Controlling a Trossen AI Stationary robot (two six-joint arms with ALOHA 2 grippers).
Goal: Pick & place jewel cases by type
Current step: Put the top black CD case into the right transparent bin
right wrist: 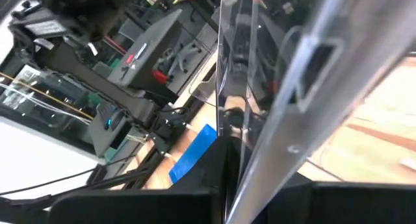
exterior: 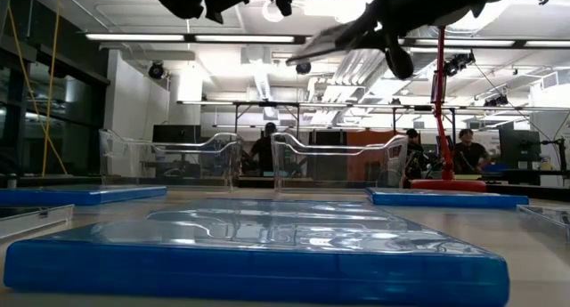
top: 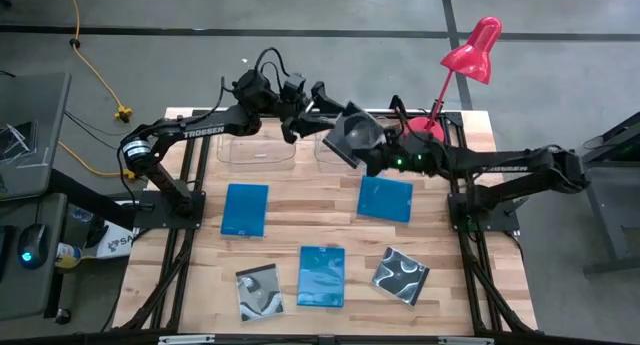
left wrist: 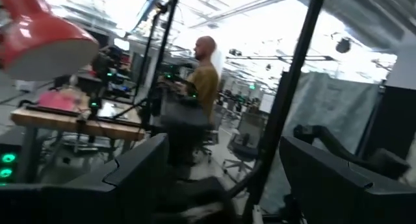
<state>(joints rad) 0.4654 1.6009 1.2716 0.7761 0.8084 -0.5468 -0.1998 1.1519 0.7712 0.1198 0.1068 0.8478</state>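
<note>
My right gripper (top: pixel 376 153) is shut on a black jewel case (top: pixel 353 133) and holds it in the air over the right clear tub (top: pixel 338 151). In the low view the case (exterior: pixel 343 38) hangs high above the table. My left gripper (top: pixel 300 103) is open with nothing in it, raised above the far edge between the two tubs. In its wrist view it points out into the room. Three blue cases (top: pixel 245 208), (top: pixel 385 198), (top: pixel 321 275) and two black swirl-cover cases (top: pixel 259 291), (top: pixel 401 275) lie flat on the table. My right gripper pinches the jewel case between its two fingers at one edge (right wrist: pixel 238 182). The fingers come from the table's right, slanting slightly down. The case is lifted clear of everything and tilted, its free end (top: pixel 340 125) pointing away from the gripper toward the far left.
Two clear tubs stand side by side at the far edge, the left one (top: pixel 255 151) under my left arm. A red desk lamp (top: pixel 470 53) stands at the far right corner. People stand in the room beyond the table (exterior: pixel 265 151). The wood between the flat cases is bare.
</note>
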